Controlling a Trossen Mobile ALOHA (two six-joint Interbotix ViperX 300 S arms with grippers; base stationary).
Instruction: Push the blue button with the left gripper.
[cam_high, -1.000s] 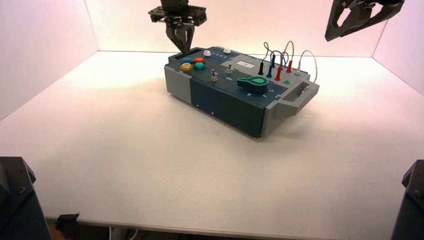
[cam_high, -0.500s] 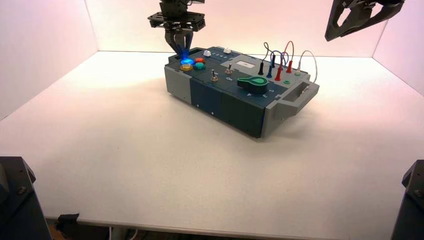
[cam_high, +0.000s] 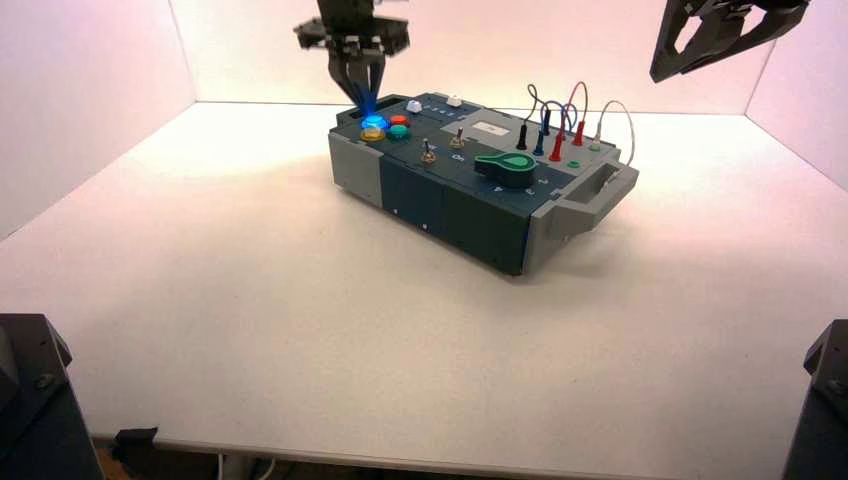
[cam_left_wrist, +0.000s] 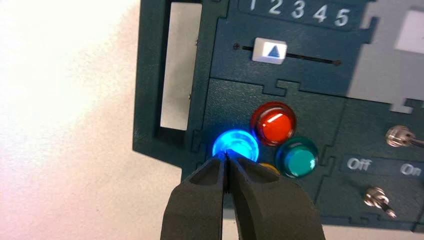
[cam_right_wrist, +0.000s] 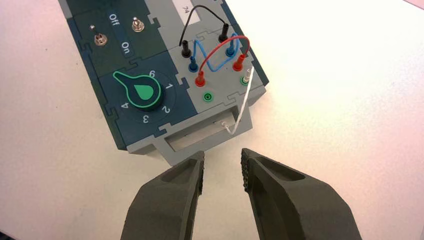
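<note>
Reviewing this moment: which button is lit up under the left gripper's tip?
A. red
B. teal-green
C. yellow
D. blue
D. In the left wrist view the shut left gripper touches the glowing blue button; the red button and teal-green button are unlit.

Blue button (cam_left_wrist: 236, 144) glossy translucent plastic; left gripper (cam_left_wrist: 226, 159) matt black; box (cam_left_wrist: 300, 110) textured matt panel.

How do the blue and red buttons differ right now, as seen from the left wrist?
The blue button glows brightly; the red button shows only a reflection and looks unlit. The closed tip of the left gripper sits at the blue button's edge, while nothing touches the red button. The gripper's fingers cover part of the blue button; the red button is fully visible. Both are round, domed and about the same size, side by side in one cluster.
</note>
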